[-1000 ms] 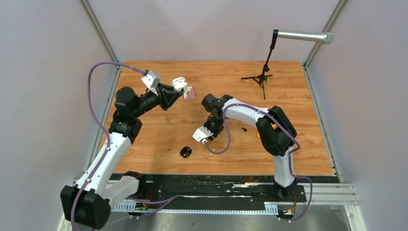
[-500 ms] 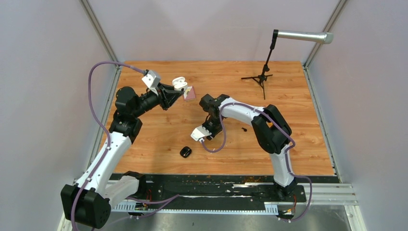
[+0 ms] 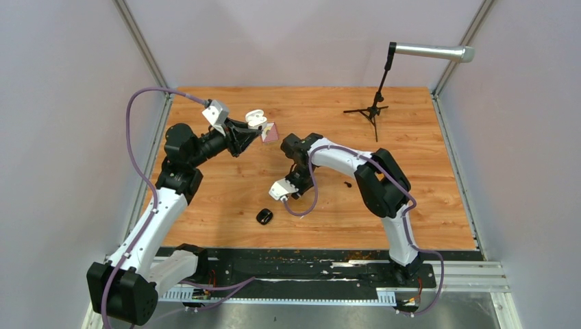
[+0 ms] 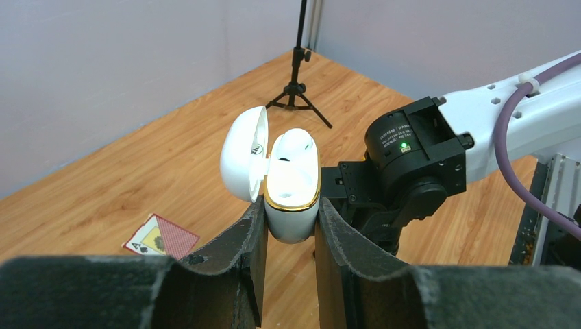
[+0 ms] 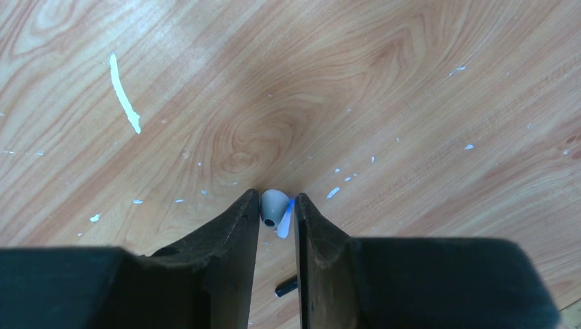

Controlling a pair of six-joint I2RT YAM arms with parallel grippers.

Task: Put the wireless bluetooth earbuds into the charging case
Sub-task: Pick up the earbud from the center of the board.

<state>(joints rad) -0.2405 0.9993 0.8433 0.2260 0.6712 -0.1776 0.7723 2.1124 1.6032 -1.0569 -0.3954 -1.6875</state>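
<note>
Earbud [image 5: 270, 205] points outward from right hand [image 5: 277, 200]; case [image 4: 293, 179] lengthwise in left hand [image 4: 290, 205].

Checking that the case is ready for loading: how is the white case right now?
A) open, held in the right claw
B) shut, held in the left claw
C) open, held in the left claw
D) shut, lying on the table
C: the left wrist view shows the white case pinched upright between the fingers of the left claw, with its lid swung open.
</note>
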